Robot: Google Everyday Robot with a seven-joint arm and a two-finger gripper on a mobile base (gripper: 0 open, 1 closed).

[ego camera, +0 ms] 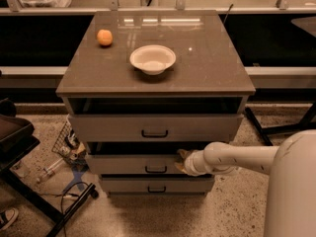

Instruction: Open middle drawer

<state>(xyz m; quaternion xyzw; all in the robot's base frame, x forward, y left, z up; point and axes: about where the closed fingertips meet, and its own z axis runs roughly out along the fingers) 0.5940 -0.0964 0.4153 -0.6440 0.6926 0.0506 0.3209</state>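
Note:
The middle drawer (128, 164) is a grey-brown flat front with a thin black bar handle (156, 170), second of three in the cabinet. It stands a little forward of the cabinet, with a dark gap above it. My gripper (181, 161) is at the drawer's front, just right of the handle, at the top edge. The white arm (237, 158) reaches in from the right.
The top drawer (154, 127) also stands slightly out, and the lowest drawer (156, 185) sits below. A white bowl (152, 59) and an orange (104, 37) rest on the cabinet top (207, 58). Clutter and cables (69, 149) lie on the floor at left, beside a dark stand (15, 137).

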